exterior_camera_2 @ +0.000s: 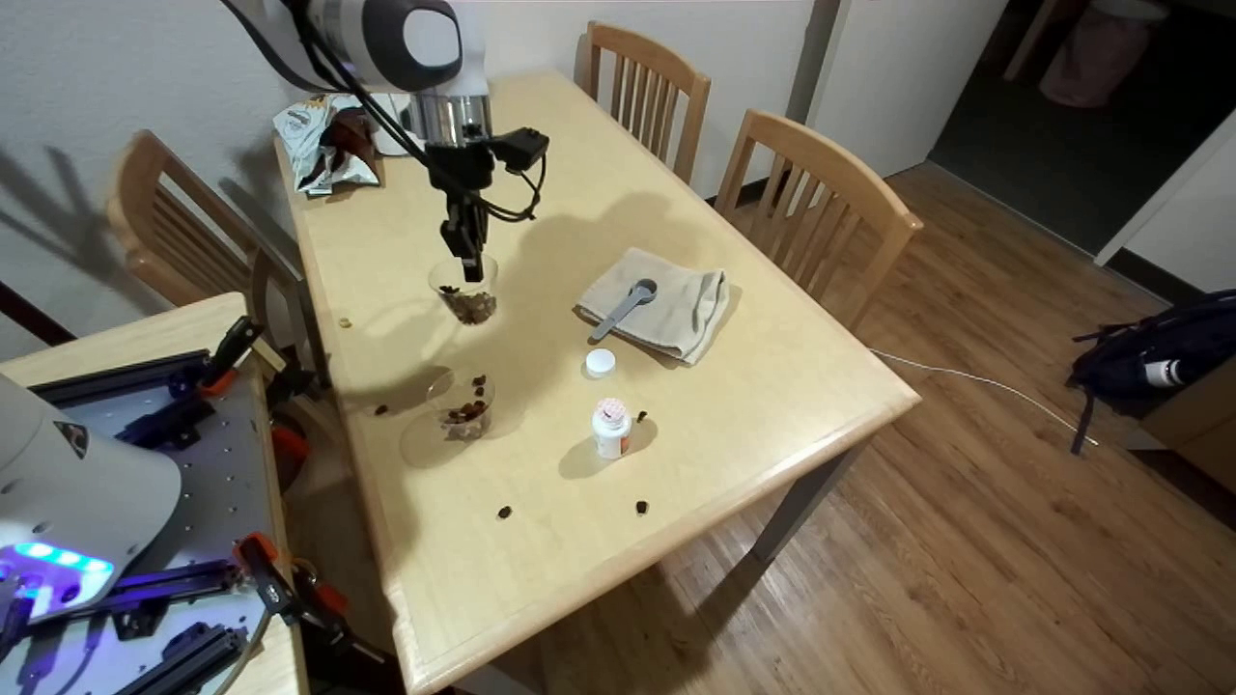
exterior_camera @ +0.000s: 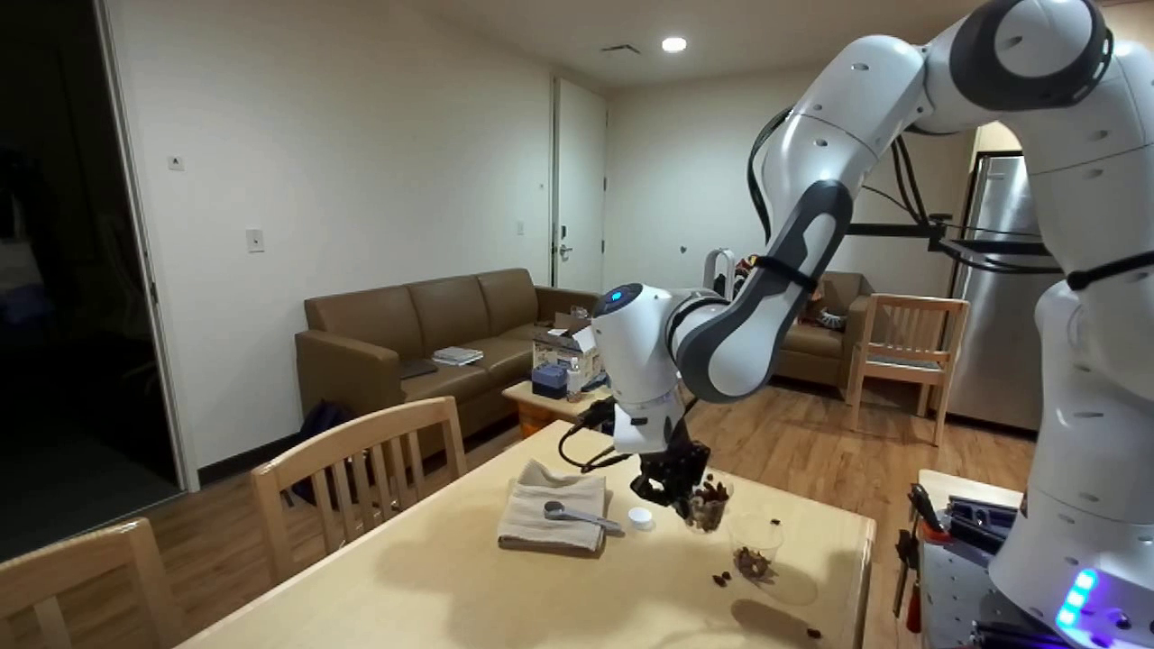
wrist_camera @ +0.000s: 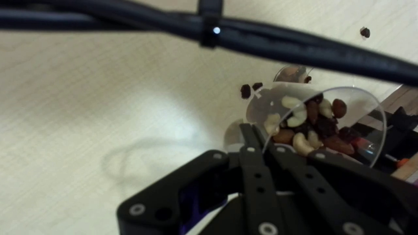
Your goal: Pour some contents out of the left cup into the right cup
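The left cup (exterior_camera_2: pixel 470 301) is clear plastic and holds mixed nuts and dark dried fruit. My gripper (wrist_camera: pixel 252 129) is shut on its wall, with the rim passing between the fingers (wrist_camera: pixel 251 156). In both exterior views this cup (exterior_camera: pixel 709 510) hangs above the table, leaning slightly. On the tabletop stands the right cup (exterior_camera: pixel 754 552), also clear, with a lower layer of nuts and dark fruit. In an exterior view this right cup (exterior_camera_2: pixel 463 410) sits nearer the robot base side than the held one. The wrist view shows only a small part of something brownish beyond the held cup, perhaps the right cup.
Several dark bits (exterior_camera_2: pixel 504 513) lie scattered on the table (exterior_camera_2: pixel 541 579). A folded beige cloth (exterior_camera_2: pixel 666 304) bears a grey spoon (exterior_camera_2: pixel 628 307). Beside them are a white cap (exterior_camera_2: pixel 600 363) and a white bottle (exterior_camera_2: pixel 610 430). Snack bags (exterior_camera_2: pixel 328 145) rest at the far end.
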Controlling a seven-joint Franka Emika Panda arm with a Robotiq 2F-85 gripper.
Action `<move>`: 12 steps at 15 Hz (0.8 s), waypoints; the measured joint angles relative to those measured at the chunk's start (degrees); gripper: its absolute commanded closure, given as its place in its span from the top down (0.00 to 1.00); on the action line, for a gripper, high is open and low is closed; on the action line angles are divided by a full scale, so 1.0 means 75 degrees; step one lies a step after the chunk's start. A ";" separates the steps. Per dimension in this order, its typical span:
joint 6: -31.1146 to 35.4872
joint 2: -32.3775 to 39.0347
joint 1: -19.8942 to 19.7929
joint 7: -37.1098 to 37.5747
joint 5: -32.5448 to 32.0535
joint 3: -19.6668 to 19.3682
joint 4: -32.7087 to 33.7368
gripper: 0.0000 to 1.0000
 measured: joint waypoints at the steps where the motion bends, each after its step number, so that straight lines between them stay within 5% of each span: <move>1: -0.0084 0.0004 -0.0039 -0.0117 0.0015 0.0060 0.0000 0.04; 12: -0.0335 0.0026 -0.0242 -0.1070 0.0039 0.0251 0.0015 0.04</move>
